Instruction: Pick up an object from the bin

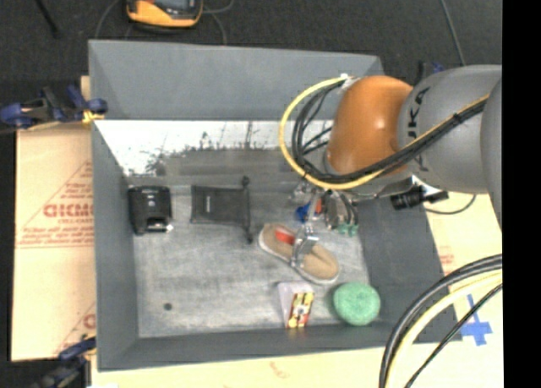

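The hand (306, 241) hangs low in the right half of the bin (211, 289), beneath the arm's orange cover. From this angle I cannot tell whether it is released or clenched.

Directly under it, and seemingly touching its tip, lies a flat oblong tan thing (319, 266) with a pale rim, rather like a small slipper. Its long axis runs on a slant from upper left to lower right of the frame, and the hand stands over about its middle. As I judge it, a grip across the narrow width, square to that slant, is what the pick depends on.

Just below lies a small yellow-and-red packet (297, 308), and to the lower right a green round ball (356, 303). Two black things (150, 209) (221, 205) sit side by side at centre left.
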`<state>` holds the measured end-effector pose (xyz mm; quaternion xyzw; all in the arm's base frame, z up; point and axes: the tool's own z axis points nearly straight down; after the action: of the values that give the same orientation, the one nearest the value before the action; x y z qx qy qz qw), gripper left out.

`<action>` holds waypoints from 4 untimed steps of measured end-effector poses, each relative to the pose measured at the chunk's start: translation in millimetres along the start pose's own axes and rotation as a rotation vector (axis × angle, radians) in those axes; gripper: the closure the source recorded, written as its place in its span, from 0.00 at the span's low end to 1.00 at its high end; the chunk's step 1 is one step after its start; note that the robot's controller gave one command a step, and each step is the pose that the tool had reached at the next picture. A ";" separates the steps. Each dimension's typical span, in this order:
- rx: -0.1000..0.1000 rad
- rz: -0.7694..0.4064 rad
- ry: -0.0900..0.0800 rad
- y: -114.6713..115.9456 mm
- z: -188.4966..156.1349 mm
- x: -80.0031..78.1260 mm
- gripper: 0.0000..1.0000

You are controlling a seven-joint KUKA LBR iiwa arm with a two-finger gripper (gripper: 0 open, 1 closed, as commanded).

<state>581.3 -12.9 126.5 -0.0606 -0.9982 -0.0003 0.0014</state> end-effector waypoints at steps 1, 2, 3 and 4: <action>0.000 0.026 -0.010 -5.1 -19.0 -6.3 0.00; -0.002 0.090 -0.009 -7.0 54.5 -10.8 0.00; -0.003 0.189 -0.019 -8.0 51.8 -5.8 1.00; -0.003 0.189 -0.019 -8.0 51.8 -5.8 1.00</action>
<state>586.0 -21.5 74.7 -0.1545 -0.9880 -0.0012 -0.0080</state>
